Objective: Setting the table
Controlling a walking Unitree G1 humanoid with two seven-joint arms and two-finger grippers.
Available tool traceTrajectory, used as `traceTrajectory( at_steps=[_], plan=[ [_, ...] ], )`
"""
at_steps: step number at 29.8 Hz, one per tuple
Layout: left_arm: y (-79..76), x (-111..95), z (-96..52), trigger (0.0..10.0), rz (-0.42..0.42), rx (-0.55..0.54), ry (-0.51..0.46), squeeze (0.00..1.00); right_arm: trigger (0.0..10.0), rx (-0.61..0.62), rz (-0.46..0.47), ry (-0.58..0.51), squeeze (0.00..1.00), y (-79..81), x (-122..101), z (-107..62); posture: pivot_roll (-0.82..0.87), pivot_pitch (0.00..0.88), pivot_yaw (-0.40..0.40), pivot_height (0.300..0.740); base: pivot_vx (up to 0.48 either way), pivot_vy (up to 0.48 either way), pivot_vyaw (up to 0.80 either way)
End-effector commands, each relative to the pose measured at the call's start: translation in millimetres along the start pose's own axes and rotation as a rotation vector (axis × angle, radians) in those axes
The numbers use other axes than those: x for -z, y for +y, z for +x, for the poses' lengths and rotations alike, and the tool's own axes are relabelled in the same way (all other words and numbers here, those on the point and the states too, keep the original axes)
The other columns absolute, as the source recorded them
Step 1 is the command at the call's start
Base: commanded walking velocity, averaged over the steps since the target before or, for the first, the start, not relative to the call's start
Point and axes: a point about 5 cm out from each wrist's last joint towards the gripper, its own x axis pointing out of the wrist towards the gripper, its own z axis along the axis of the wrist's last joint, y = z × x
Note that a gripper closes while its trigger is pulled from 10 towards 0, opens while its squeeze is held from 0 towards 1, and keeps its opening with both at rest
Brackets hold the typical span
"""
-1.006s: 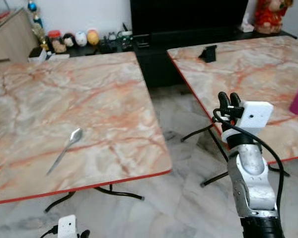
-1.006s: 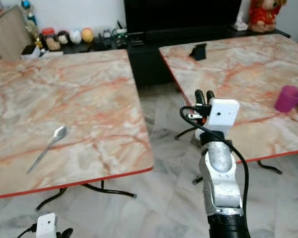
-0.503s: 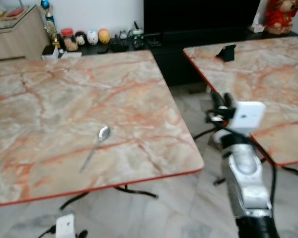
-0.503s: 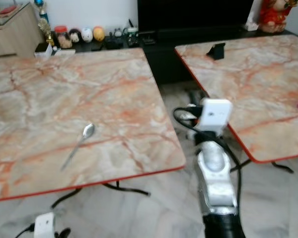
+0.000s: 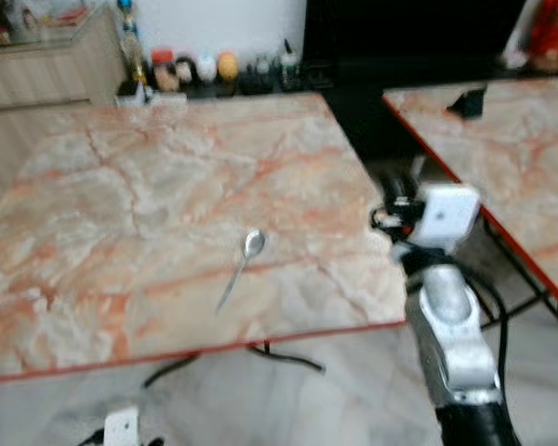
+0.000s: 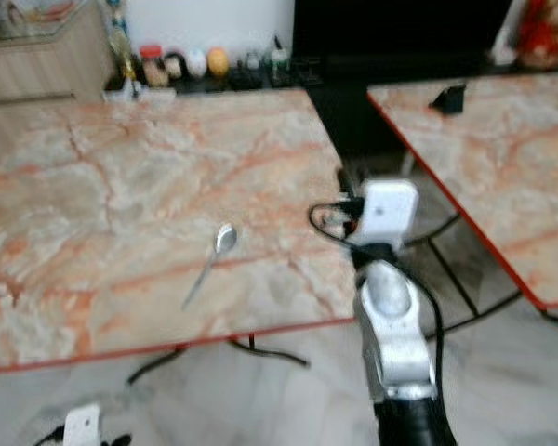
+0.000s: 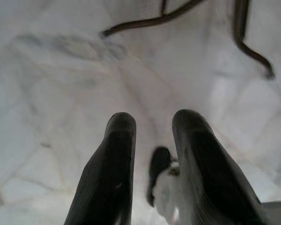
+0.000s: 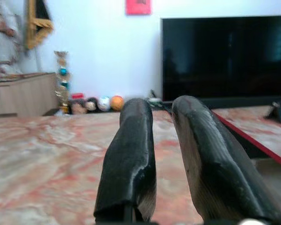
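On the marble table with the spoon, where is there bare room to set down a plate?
The marble-patterned table is bare on every side of the silver metal spoon, widest toward the far left corner. The raised right pincer crowds the table's right edge. Small ornaments sit behind the table.

Blurred shelf trinkets point(image 5: 191, 70), unidentifiable.

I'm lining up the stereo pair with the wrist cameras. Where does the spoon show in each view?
Left eye view: spoon lies near the table front edge, bowl away from the robot.
Right eye view: spoon, same table.
Shared landmark: the right gripper beside the table's right edge; its wrist view looks across that marble top.
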Motion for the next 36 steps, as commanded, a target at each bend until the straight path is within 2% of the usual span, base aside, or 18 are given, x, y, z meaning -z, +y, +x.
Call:
traceTrajectory(
  at_steps=[1, 16, 28, 36],
  plan=[
    [1.5, 10, -2.8, 10.0, -0.002, -0.008, 0.034, 0.00, 10.0, 0.012, -0.007, 0.003, 0.00, -4.4, 0, -0.6, -0.13, 0.000, 0.037, 0.740, 0.000, 0.289, 0.69],
    [4.7, 11, -3.6, 10.0, -0.001, -0.011, 0.036, 0.00, 10.0, 0.013, 0.011, 0.017, 0.00, -1.4, 3, -4.1, -0.13, 0.000, 0.036, 0.740, 0.000, 0.288, 0.08],
    [4.8, 3, -0.9, 10.0, 0.001, -0.011, 0.028, 0.00, 10.0, 0.027, 0.013, 0.043, 0.00, -1.9, 7, -7.0, -0.13, 0.000, 0.036, 0.740, 0.000, 0.288, 0.00],
    [5.2, 4, -1.4, 10.0, 0.017, -0.011, 0.029, 0.00, 10.0, 0.067, 0.025, 0.093, 0.00, -8.7, 16, -6.1, -0.12, 0.000, 0.033, 0.740, 0.000, 0.000, 0.00]
  ],
)
